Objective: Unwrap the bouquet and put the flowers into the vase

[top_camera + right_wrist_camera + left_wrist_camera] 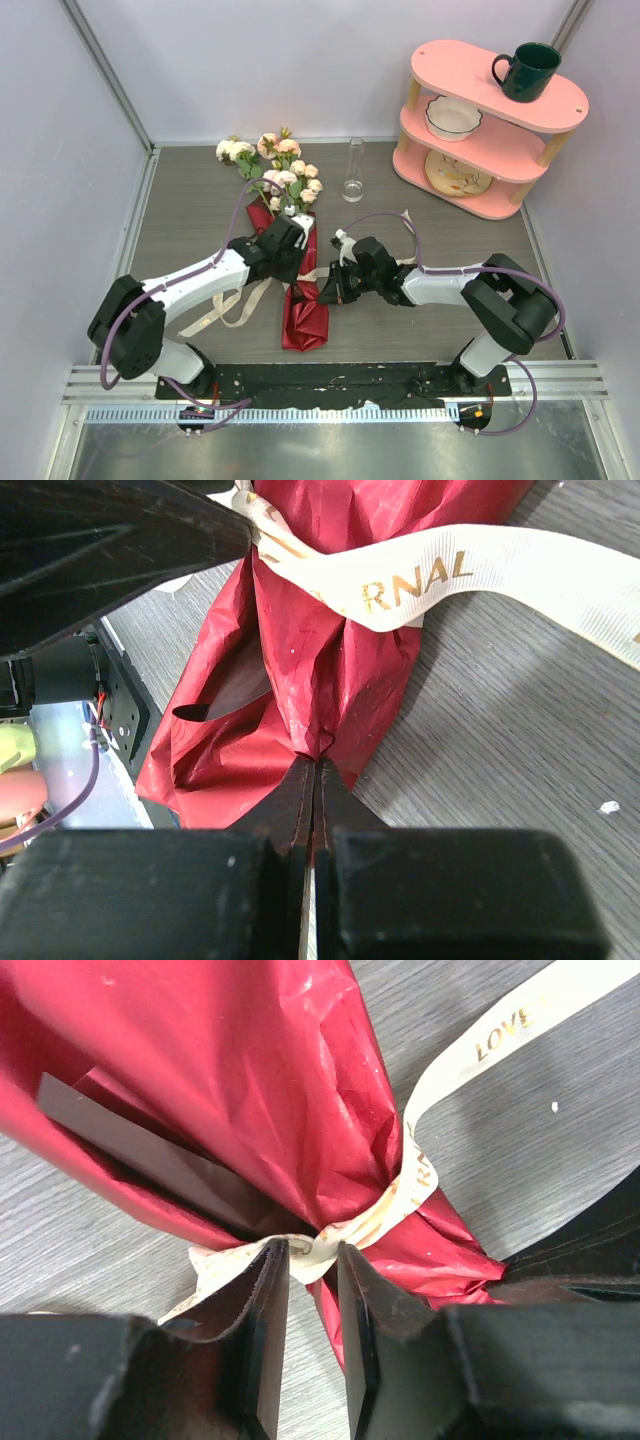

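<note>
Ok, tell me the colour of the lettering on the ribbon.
Gold lettering on a cream ribbon; clearest in the right wrist view.

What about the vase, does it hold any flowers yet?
No, the vase stands empty, and the flowers lie to its left, their stems bundled in the red wrapping.

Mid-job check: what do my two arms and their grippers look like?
The left arm and right arm have white links between bulky black joints, each trailed by a looping purple cable. The left gripper and right gripper have flat black fingers.
</note>
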Robot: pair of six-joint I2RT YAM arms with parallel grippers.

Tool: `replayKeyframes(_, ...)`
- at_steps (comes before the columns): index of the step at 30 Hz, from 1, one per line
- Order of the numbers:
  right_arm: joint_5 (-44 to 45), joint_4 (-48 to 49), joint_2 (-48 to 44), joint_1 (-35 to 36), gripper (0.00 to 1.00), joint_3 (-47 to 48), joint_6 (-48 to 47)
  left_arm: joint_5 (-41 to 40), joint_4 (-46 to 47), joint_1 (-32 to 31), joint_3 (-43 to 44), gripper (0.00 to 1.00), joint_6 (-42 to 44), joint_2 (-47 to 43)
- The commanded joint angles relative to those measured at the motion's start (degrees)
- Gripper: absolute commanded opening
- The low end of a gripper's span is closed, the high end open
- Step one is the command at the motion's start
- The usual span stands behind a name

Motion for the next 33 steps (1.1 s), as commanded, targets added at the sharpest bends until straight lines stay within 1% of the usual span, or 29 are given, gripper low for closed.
replayKeyframes(1,-0.2,0.5,-0.8,-0.4,0.01,1.3,-0.7,-3.2,-0.2,0.0,-0.8,0.31,-0.3,-1.8)
replayKeyframes(8,-0.1,0.6,-1.3,-0.4,0.01,1.6,-0.4,-0.2,-1.0,0.1,0.2,0.28,-0.5,0.0)
replayKeyframes(11,-0.1,0.3,-1.7,-0.3,0.01,1.6,-0.5,-0.2,-1.2,0.1,0.1,0.28,-0.4,0.7)
replayKeyframes(13,-0.1,0.3,-1.7,-0.4,0.01,1.6,-0.6,-0.6,-1.3,0.1,0.2,0.20,-0.4,1.0)
replayKeyframes(14,-0.1,0.2,-1.7,-0.4,0.01,1.6,-0.6,-1.7,-1.3,0.1,0.2,0.13,-0.4,0.8)
replayKeyframes(17,0.4,0.0,-1.8,-0.4,0.01,1.4,-0.5,-4.6,-1.0,0.1,0.1,0.03,-1.1,-0.1)
replayKeyframes(18,0.6,0.1,-1.8,-0.4,0.01,1.4,-0.4,-8.5,-1.1,0.1,0.1,0.00,-2.0,-1.1)
replayKeyframes(21,1.3,0.8,-2.0,-0.4,0.01,0.8,0.5,-16.8,-2.3,0.1,0.0,0.00,-7.8,-3.2)
replayKeyframes(22,1.2,1.1,-1.9,-0.2,0.01,0.3,0.7,-21.2,-2.6,0.1,-0.6,0.00,-9.6,-5.1)
replayKeyframes(23,1.2,1.8,-1.9,-0.3,0.01,0.2,0.9,-23.3,-3.2,0.1,-1.1,0.00,-13.5,-6.1)
replayKeyframes(26,1.3,2.3,-1.6,-0.4,0.01,-0.2,1.2,-28.5,-3.8,0.0,-3.7,0.00,-19.3,-11.1)
replayKeyframes(27,1.5,2.3,-1.6,-0.4,0.01,-0.2,1.2,-29.9,-4.3,0.1,-4.3,0.00,-24.0,-12.3)
replayKeyframes(29,1.3,2.4,-1.3,-0.3,0.01,-0.2,0.9,-30.6,-4.6,0.2,-6.5,0.00,-27.2,-16.3)
replayKeyframes(31,-0.5,2.3,-0.8,-0.3,0.01,0.4,-0.4,-28.9,-3.5,0.2,-9.2,0.00,-29.4,-19.2)
replayKeyframes(32,-1.7,2.0,-0.7,-0.3,0.09,0.9,-1.2,-25.3,-0.8,0.3,-10.2,0.00,-29.3,-22.0)
replayKeyframes(33,-2.4,1.1,-0.9,-0.3,0.12,2.1,-2.0,-23.4,0.7,0.3,-11.4,0.00,-28.8,-23.3)
